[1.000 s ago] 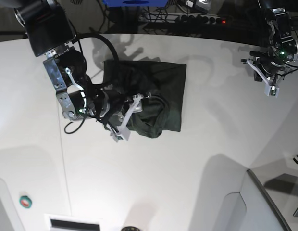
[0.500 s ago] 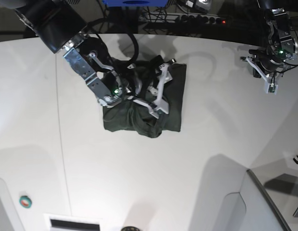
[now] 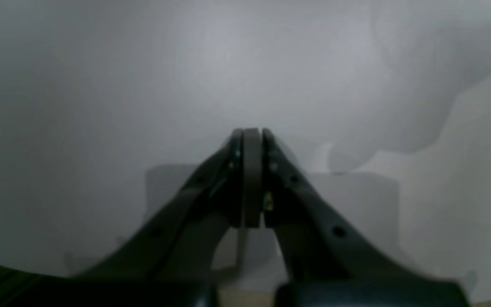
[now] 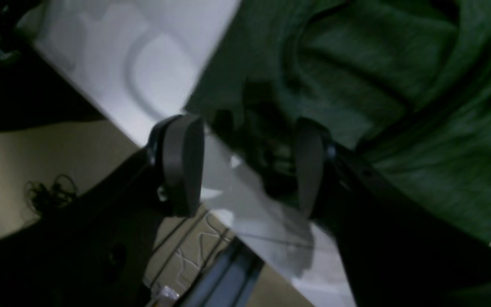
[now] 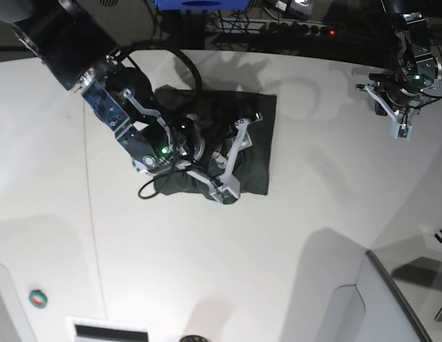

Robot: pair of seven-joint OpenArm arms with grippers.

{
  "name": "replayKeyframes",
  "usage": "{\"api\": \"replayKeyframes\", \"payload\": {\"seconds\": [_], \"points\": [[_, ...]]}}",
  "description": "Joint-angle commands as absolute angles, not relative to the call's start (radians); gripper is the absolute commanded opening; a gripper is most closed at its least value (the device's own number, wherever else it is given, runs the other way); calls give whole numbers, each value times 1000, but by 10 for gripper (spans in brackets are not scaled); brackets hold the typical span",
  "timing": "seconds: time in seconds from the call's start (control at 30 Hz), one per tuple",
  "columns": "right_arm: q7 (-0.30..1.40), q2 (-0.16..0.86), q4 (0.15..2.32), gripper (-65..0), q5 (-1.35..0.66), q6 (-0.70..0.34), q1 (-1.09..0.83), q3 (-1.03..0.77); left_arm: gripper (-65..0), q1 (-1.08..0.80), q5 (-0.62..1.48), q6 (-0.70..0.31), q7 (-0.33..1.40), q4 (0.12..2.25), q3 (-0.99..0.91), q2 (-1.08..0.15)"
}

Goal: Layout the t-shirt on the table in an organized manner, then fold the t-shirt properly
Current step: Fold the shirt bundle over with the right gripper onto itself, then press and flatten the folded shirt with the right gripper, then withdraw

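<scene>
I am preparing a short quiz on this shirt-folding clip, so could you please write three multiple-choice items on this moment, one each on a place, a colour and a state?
1. Where is the right gripper?
A. Over the t-shirt
B. Over the bare far corner of the table
C. Off the table's edge

2. What colour is the t-shirt?
A. Red
B. Dark green
C. White

3. How does the left gripper stand?
A. Wide open
B. Shut on the t-shirt
C. Shut, holding nothing

Answers:
1 A: the base view shows its fingers spread above the bunched shirt.
2 B: the right wrist view shows dark green knit fabric.
3 C: the left wrist view shows its jaws pressed together over bare table, far from the shirt.
</scene>
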State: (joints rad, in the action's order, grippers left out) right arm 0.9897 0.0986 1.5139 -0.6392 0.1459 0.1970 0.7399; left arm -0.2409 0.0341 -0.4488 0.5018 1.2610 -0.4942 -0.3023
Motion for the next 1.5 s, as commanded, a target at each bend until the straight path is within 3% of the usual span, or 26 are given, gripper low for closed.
{"api": "replayKeyframes", "payload": {"seconds": [0.0, 0.4, 0.47, 0.57, 0.6, 1.03, 1.27, 1.33, 1.47], "points": [[978, 94, 1514, -335, -647, 148, 222, 739, -650, -237, 44, -447, 487, 1277, -499, -320], [917, 94, 1392, -339, -645, 147, 246, 742, -650, -237, 39, -447, 487, 1277, -499, -320], [917, 96, 1395, -408, -645, 147, 246, 757, -650, -237, 39, -447, 487, 1277, -499, -320], [917, 91, 1399, -621, -645, 147, 246, 791, -650, -237, 42, -447, 487, 1277, -499, -320], [917, 90, 1399, -650, -645, 147, 246, 799, -650, -237, 44, -447, 487, 1277, -499, -320], [920, -36, 1389, -642, -647, 147, 298, 946, -650, -237, 44, -447, 487, 1276, -499, -320], [917, -114, 1239, -630, -647, 147, 354, 946, -650, -239, 39, -447, 487, 1276, -499, -320], [917, -128, 1190, -584, -647, 147, 366, 946, -650, -239, 39, -447, 487, 1276, -499, -320], [917, -131, 1175, -395, -647, 147, 372, 946, -650, -237, 39, -447, 487, 1276, -499, -320]]}}
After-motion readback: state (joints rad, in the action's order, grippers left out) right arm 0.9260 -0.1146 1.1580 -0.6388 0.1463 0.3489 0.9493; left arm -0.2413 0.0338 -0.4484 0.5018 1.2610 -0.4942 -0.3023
